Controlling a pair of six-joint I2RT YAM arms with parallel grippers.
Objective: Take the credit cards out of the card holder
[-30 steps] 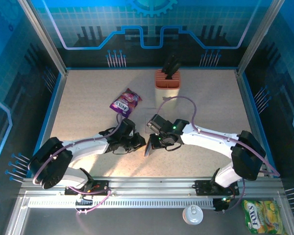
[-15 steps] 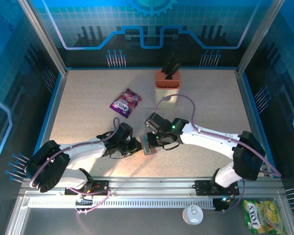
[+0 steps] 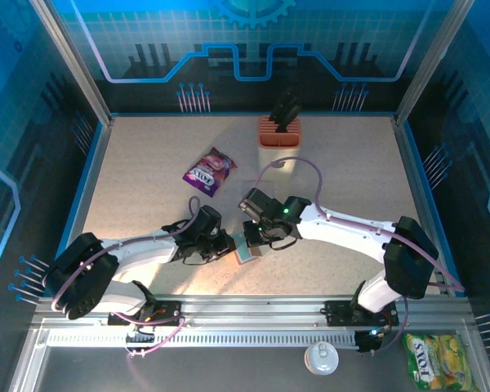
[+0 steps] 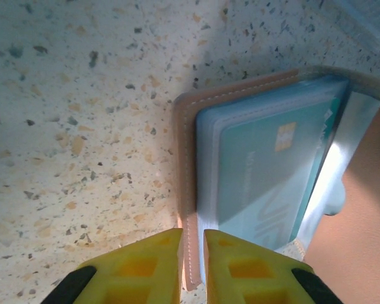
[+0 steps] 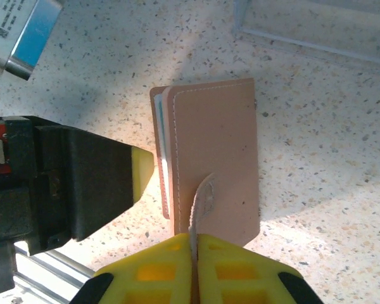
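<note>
While the left claw (image 4: 191, 237) is open at the edge of the bottom cover of the small flat brown leather card holder (image 3: 247, 243), midway along the tabletop's (image 3: 147, 163) near edge, the right claw (image 5: 194, 239) pinches its top flap's tab, probably to spread it and expose the thin teal-blue credit cards (image 4: 266, 171).

Top cam high behind, looks down on table (image 3: 351, 163); both wrist cams close-up, share card holder (image 5: 215, 158)

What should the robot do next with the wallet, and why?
Probably pull the card holder wider open with the right gripper. It pinches the top tab, the left gripper is open at the bottom cover's edge, and the teal credit cards sit tucked inside.
</note>
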